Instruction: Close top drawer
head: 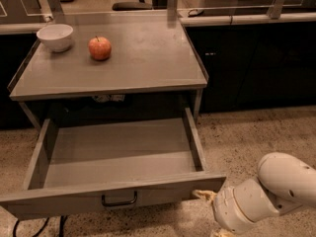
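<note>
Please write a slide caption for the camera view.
The top drawer stands open, the gripper near the right end of its front panel; a bowl and an apple sit on the tabletop.

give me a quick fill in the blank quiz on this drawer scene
1. The top drawer under the tabletop is pulled ____.
2. The fruit beside the white bowl is an ____.
3. The gripper sits low by the drawer front's ____ end in the camera view.
Missing words: open; apple; right
</note>
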Robot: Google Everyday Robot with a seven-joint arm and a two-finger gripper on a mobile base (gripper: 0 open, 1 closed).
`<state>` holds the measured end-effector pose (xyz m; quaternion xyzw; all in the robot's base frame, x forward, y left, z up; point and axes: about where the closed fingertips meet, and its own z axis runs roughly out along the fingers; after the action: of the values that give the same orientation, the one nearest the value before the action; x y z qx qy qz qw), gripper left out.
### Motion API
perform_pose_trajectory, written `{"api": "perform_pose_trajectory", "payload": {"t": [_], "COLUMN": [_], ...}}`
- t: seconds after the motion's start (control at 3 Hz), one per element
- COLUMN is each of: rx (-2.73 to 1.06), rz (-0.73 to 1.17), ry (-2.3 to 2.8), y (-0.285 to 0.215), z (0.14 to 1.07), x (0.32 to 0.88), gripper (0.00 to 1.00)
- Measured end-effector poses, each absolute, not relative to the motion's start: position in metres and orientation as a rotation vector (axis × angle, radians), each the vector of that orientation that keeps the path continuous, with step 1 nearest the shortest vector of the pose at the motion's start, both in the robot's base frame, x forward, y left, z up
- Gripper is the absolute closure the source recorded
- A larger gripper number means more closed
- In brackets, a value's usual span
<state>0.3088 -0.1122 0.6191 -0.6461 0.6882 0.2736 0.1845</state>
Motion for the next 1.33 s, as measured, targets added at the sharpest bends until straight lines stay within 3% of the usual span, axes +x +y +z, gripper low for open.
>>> {"api": "perform_pose_trajectory", "payload": {"t": [1.33], "rx": [-1.918], "rz": [0.662], "ry": [1.846], "y": [-0.011], "z": [0.587], "x": [0.402], "gripper": [0.0]}}
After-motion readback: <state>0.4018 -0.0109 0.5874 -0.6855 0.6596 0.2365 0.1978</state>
